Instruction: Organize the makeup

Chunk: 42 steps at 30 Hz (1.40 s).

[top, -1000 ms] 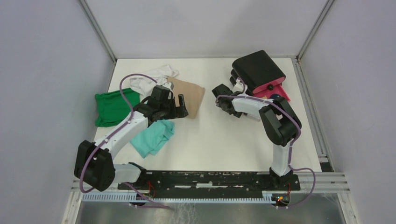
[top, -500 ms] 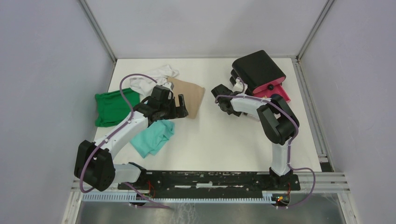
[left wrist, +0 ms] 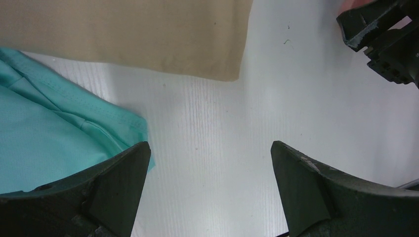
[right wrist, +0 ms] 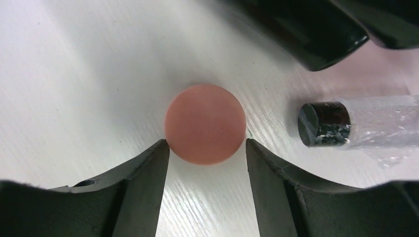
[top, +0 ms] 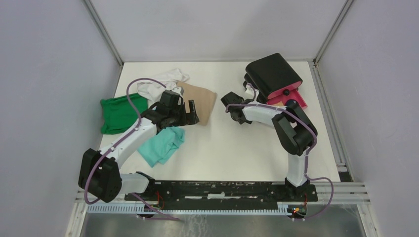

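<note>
Centring matters: with the right gripper half-closed around the salmon-pink puff, grip unconfirmed, we should squeeze gently and evenly.

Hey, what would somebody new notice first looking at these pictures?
The salmon-pink round puff on the white table stands out, framed by the right hand, a black-capped vial beside it. Overhead, the black box with pink drawers stands back right, and colourful cloths lie on the left.
</note>
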Each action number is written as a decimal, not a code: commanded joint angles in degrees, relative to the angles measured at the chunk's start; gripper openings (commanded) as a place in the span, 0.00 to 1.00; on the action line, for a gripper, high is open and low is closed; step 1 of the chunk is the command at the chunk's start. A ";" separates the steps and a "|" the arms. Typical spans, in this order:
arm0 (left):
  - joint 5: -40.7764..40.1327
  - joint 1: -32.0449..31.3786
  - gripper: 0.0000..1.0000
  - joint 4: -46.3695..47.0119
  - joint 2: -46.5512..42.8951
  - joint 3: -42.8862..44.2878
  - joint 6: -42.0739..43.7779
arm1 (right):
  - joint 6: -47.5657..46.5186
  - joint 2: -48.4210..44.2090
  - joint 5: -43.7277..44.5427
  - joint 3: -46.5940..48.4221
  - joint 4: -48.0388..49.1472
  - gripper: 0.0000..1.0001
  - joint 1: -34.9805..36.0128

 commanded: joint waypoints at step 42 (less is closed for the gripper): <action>-0.12 0.38 0.99 0.83 -3.16 -1.11 2.63 | -15.41 0.01 -9.83 -5.29 15.71 0.86 -4.16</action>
